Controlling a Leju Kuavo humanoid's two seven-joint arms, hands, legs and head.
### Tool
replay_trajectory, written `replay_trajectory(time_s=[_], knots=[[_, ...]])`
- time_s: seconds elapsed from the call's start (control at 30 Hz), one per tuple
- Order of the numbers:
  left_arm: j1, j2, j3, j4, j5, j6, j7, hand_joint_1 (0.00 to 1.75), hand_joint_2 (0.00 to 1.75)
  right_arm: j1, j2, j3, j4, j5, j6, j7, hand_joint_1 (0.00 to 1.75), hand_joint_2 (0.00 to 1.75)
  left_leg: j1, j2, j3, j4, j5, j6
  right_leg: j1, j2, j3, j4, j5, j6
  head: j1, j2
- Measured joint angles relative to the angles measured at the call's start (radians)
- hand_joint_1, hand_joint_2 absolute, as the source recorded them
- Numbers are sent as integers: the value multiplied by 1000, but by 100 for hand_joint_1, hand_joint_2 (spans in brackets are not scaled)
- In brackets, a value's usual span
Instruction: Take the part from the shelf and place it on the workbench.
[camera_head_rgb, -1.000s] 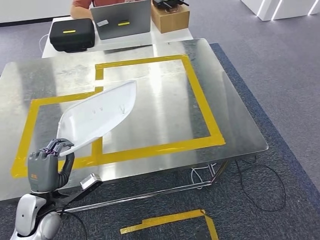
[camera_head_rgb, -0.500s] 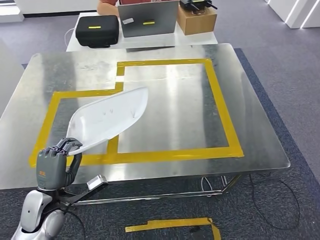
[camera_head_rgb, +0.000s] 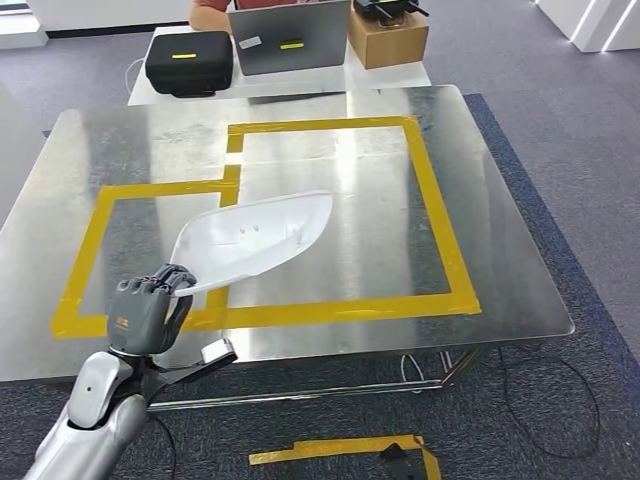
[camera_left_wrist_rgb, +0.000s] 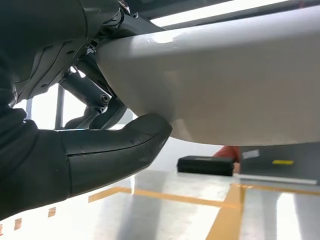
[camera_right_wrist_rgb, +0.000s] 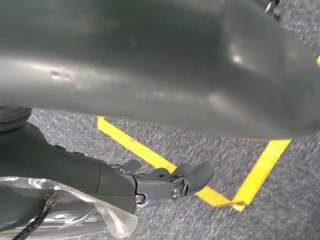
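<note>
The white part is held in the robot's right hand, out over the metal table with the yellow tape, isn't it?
Not quite: the left hand holds the white part, gripping its near end. The head view shows it. The rest stands: the part hangs over the metal table with the yellow tape.

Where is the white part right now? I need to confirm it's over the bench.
In the head view the white part hangs over the workbench, above the yellow tape outline, its near end gripped by the left hand.

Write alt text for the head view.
The robot's left hand holds a long white part by one end above a metal workbench marked with yellow tape; a laptop stands beyond.
</note>
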Motion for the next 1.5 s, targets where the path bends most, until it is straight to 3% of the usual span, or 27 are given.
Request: replay_trajectory(time_s=[0.33,0.77,0.9,0.97,1.1,1.5], knots=[[-84,2,38,210,-36,2,40,175,175,-2,0,13,0,-6,1,5,0,0,-4,0,-1,1,0,0,-4,-1,2,-3,0,0,0,0],[-86,30,156,258,-60,3,56,175,175,1,0,15,0,-18,1,2,0,0,-5,0,-1,1,-1,0,-5,-1,2,-4,0,0,0,0],[-81,42,178,258,-50,4,43,0,175,3,0,16,0,-21,1,-1,0,0,-5,0,-1,1,-1,0,-5,-1,2,-4,0,0,0,0],[-76,46,184,258,-50,5,32,0,175,3,0,17,0,-21,2,-1,0,0,-5,0,-1,1,-1,0,-5,-1,3,-4,0,0,0,0],[-66,48,185,258,-30,6,9,0,0,3,0,20,0,-21,3,-1,0,0,-5,0,-1,1,-1,0,-5,-1,3,-5,0,0,0,0],[-69,48,171,258,-7,0,33,0,0,2,0,20,0,-27,3,-4,0,0,-5,0,-1,2,-1,0,-5,-1,3,-5,1,1,0,0]])
